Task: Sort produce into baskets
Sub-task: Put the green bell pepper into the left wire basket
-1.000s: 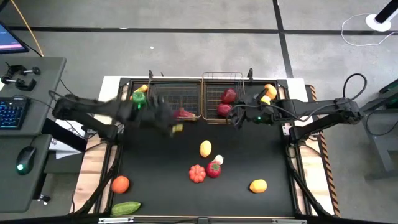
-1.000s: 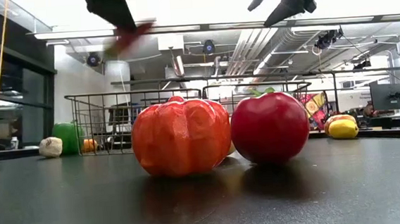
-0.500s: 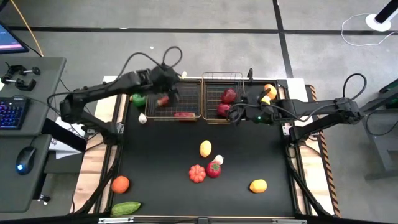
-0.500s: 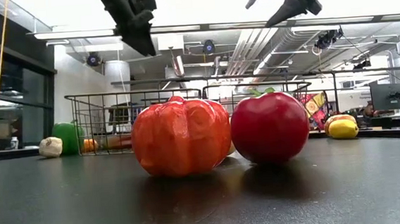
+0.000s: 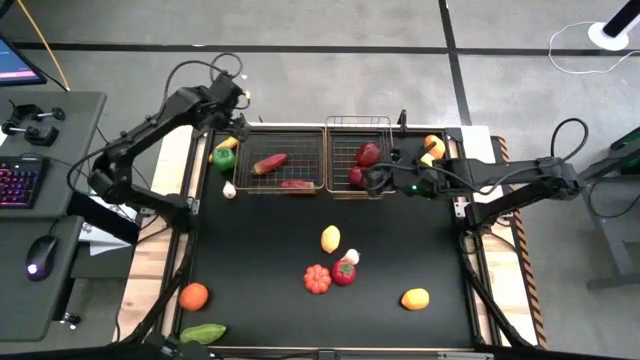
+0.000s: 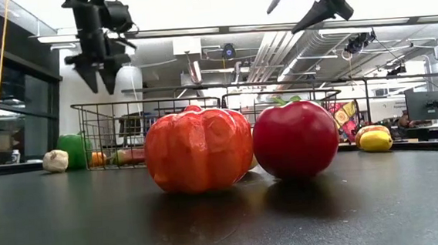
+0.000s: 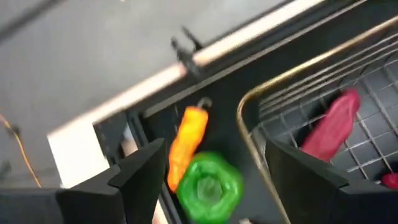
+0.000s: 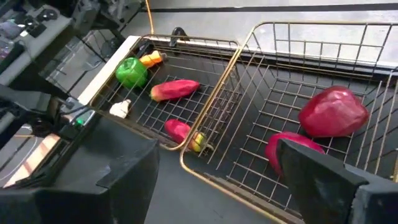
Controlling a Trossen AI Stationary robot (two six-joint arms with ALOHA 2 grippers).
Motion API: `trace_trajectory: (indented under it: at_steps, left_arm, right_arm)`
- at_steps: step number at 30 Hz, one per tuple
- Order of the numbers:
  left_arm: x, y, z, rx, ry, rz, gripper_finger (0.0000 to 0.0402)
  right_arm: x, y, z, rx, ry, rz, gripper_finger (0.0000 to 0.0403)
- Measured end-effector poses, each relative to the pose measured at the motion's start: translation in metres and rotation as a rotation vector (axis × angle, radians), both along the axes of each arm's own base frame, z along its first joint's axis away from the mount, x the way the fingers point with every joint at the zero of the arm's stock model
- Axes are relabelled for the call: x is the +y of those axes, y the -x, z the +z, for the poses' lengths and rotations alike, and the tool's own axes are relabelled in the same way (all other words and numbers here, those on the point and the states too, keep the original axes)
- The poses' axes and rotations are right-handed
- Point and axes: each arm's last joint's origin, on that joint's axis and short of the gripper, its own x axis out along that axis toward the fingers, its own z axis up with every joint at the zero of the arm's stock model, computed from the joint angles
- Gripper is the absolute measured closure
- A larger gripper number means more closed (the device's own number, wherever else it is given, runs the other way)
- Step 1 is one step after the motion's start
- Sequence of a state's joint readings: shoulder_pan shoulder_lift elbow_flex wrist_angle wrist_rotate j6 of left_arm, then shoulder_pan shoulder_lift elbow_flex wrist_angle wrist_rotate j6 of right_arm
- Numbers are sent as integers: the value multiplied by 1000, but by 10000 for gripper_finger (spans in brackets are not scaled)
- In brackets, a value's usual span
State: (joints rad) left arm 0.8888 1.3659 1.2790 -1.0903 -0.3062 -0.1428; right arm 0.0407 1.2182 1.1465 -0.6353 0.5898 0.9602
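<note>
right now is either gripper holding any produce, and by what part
Nothing is held. The left gripper is open and empty above the green pepper; the right gripper is open and empty over the baskets.

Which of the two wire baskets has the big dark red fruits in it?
The right basket, nearest the right hand. It holds two round dark red fruits; the left basket holds long reddish peppers instead.

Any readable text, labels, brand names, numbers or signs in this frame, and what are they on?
None can be read.
The monitor at the high view's left edge shows only coloured patches, no legible characters.
The keyboard glows, but its key legends are too small to read.
The produce and both baskets carry no visible markings.
</note>
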Motion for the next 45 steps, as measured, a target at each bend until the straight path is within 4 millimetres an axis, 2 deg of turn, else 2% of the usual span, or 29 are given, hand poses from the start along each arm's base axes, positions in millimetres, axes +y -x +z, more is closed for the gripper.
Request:
trace_trajectory:
  at_steps: [5, 14, 24, 27, 31, 34, 39, 45]
  left_arm:
    - [4, 11, -11, -3, 38, 96, 138]
    - [9, 14, -29, -71, 89, 101, 127]
    - [12, 19, -29, -82, 100, 99, 24]
    - [10, 18, -23, -75, 106, 69, 10]
    - [5, 16, -10, -21, 113, -23, 10]
    - [-2, 15, -7, 85, 127, -116, 11]
    - [-16, 14, -14, 216, 253, -287, 11]
    - [-18, 11, -37, 319, 361, -505, 11]
  right_arm:
    - [-9, 0, -1, 41, 13, 35, 89]
    - [-17, 0, -2, 103, 55, 111, 89]
    - [-19, 0, -2, 134, 57, 193, 89]
    - [-19, 0, -3, 143, 62, 199, 89]
    - [-19, 0, -3, 148, 69, 204, 89]
    - [-19, 0, -3, 151, 74, 207, 89]
    - [-19, 0, -3, 148, 74, 197, 89]
    - [-19, -1, -1, 134, 88, 178, 89]
